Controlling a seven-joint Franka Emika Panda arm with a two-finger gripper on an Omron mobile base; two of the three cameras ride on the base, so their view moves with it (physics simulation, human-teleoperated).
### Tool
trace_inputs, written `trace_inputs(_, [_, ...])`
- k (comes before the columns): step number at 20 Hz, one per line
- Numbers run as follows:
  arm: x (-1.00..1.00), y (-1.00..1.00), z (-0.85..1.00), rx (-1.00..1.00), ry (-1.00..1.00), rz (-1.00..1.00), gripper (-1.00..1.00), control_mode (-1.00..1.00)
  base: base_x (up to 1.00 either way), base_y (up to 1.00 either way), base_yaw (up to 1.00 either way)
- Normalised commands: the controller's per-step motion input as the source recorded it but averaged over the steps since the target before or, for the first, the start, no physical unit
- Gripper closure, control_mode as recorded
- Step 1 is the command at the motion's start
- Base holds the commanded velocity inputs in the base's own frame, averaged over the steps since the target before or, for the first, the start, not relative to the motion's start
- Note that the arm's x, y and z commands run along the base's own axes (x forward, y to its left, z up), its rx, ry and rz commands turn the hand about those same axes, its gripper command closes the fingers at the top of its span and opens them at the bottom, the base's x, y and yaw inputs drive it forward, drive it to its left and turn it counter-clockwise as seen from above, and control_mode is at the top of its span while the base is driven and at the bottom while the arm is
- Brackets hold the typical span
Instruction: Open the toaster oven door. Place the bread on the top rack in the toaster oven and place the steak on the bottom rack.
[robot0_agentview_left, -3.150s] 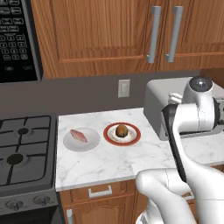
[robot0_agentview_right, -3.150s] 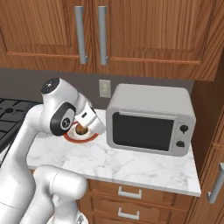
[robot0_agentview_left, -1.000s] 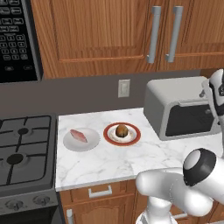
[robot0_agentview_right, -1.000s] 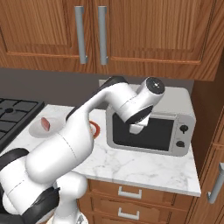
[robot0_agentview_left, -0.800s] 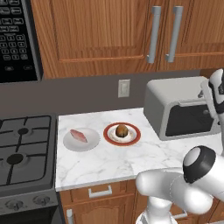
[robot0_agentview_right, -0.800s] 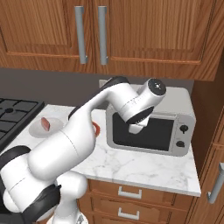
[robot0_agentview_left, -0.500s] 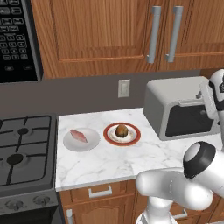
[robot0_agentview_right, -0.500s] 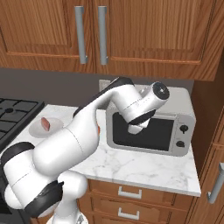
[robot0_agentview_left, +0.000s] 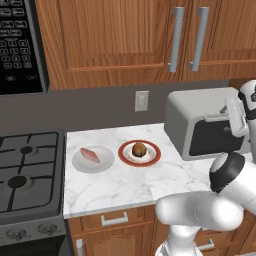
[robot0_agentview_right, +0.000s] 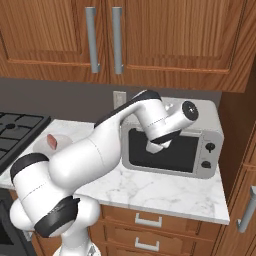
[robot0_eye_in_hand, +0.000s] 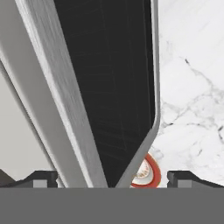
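I see the toaster oven door (robot0_eye_in_hand: 118, 74) filling my hand view: black glass, grey frame, bar handle (robot0_eye_in_hand: 61, 96) running diagonally. My gripper (robot0_eye_in_hand: 111, 177) is spread wide, grasping nothing

Left base view: I look from behind the arm's left, forward and down over the worktop (robot0_agentview_left: 125, 185), mid-distance.
Right base view: from behind its right, I face the toaster oven (robot0_agentview_right: 172, 140) nearly head-on.
Hand view: I'm very close, looking along the toaster oven door (robot0_eye_in_hand: 113, 87) toward marble.
Shared: both base views take in the oven and worktop.
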Motion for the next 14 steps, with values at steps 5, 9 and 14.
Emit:
trace_inputs(5, [0.35,0.00,-0.25,0.03,0.00,0.00,-1.00,-1.00,0.00,0.00,0.00])
trace_inputs(9, [0.38,0.01,-0.29,0.00,0.04,0.00,-1.00,-1.00,0.00,0.00,0.00])
trace_inputs(14, [0.18,0.04,-0.33,0.00,0.02,0.00,-1.00,-1.00,0.00,0.00,0.00])
